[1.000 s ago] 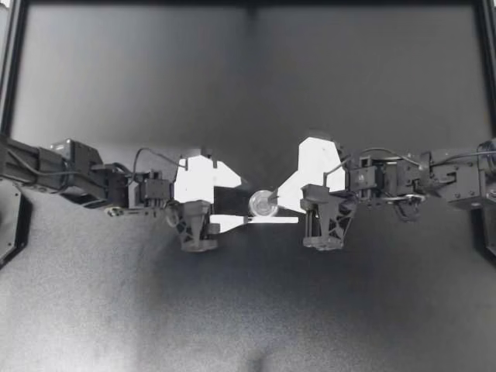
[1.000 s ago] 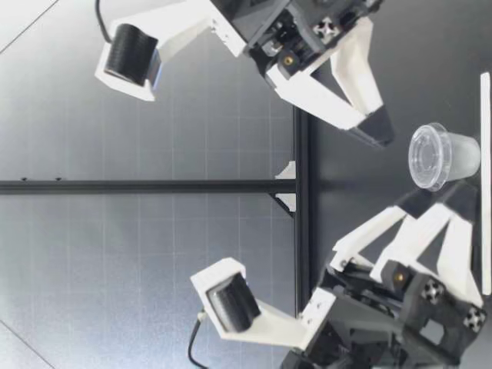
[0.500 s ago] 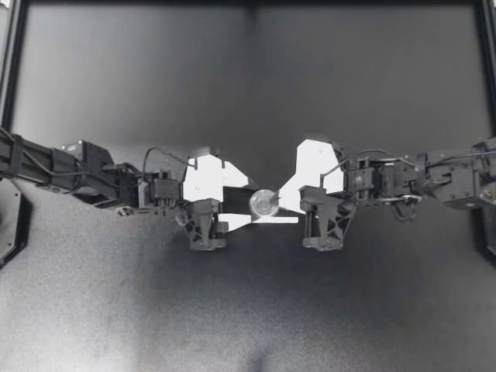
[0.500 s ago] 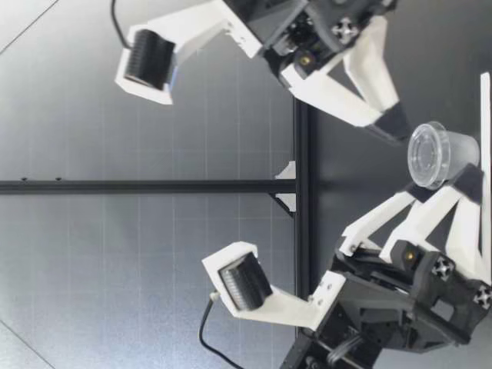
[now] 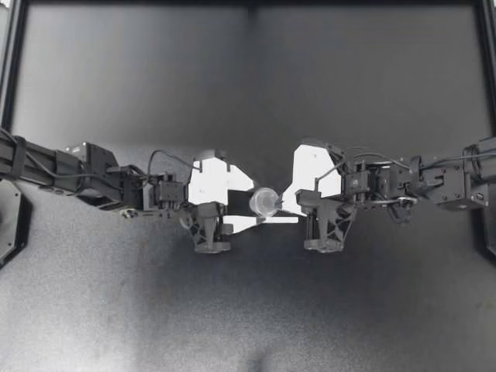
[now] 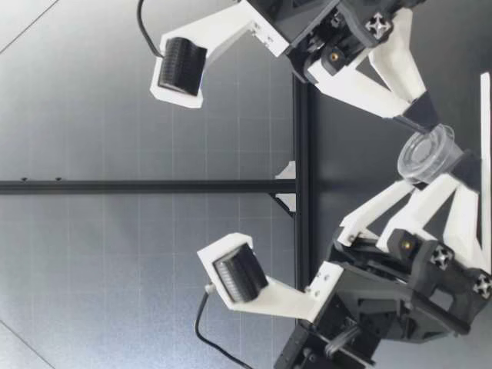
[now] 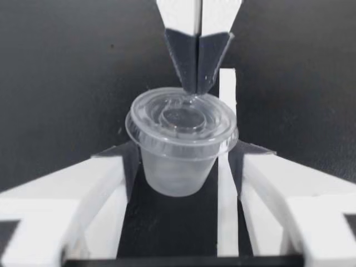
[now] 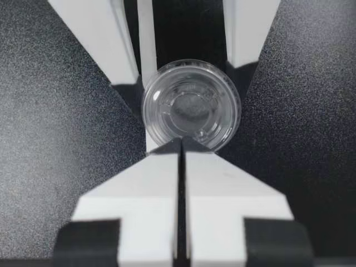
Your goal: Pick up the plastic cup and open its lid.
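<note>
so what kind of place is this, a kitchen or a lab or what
Most likely a robotics lab test bench, not a kitchen: a dark table boxed in by a black metal frame, with my left gripper and right gripper meeting at one clear plastic cup.

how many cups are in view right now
1. The plastic cup is over the table's middle, gripped by my left gripper; my right gripper, fingers shut, touches its lid rim. None seems hidden.
</note>
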`<state>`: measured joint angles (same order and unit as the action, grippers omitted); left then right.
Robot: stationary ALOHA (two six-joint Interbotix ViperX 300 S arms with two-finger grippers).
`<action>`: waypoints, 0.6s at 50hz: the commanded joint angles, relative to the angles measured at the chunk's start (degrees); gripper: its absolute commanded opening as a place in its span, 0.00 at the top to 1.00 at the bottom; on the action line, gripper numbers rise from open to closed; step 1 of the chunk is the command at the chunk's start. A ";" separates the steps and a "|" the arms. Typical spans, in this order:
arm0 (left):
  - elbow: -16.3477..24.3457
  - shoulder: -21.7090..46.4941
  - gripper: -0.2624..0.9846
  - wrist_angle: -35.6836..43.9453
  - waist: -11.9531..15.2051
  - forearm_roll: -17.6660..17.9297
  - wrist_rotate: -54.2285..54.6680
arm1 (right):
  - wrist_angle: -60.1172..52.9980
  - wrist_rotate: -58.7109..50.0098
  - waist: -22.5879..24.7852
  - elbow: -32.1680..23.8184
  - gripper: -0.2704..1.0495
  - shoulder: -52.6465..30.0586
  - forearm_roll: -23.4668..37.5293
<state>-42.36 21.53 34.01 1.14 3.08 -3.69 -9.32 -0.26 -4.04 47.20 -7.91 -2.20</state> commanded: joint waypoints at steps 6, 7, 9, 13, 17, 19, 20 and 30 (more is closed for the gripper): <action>1.23 -0.88 0.35 0.18 -1.05 -0.18 0.00 | 0.00 -0.09 -0.97 -0.35 0.93 0.00 -0.26; 1.23 -0.79 0.35 0.18 -1.14 -0.18 0.00 | 0.00 -0.09 -0.97 -0.35 0.93 -0.09 -0.26; 1.23 -0.62 0.36 0.18 -1.14 -0.18 0.00 | 0.09 -0.09 -1.05 -0.35 0.93 -0.26 -0.26; 1.41 -0.26 0.37 0.18 -1.14 -0.18 0.44 | 0.09 -0.09 -1.05 -0.35 0.93 -0.35 -0.26; 1.67 0.18 0.38 0.18 -1.23 -0.18 1.05 | 0.09 -0.09 -1.05 -0.44 0.93 -0.26 -0.26; 1.85 0.35 0.39 0.18 -1.23 -0.18 1.14 | 0.09 -0.09 -1.05 -0.53 0.93 -0.09 -0.26; 1.93 0.44 0.39 0.18 -1.14 -0.18 1.23 | 0.09 -0.09 -1.05 -0.53 0.93 0.00 -0.35; 2.72 0.44 0.40 0.18 -1.14 -0.18 1.14 | 0.09 -0.09 -0.62 -1.23 0.93 0.09 -0.26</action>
<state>-40.78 22.94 33.93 -0.09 2.99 -2.46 -8.96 -0.26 -4.57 47.20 -9.14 -2.37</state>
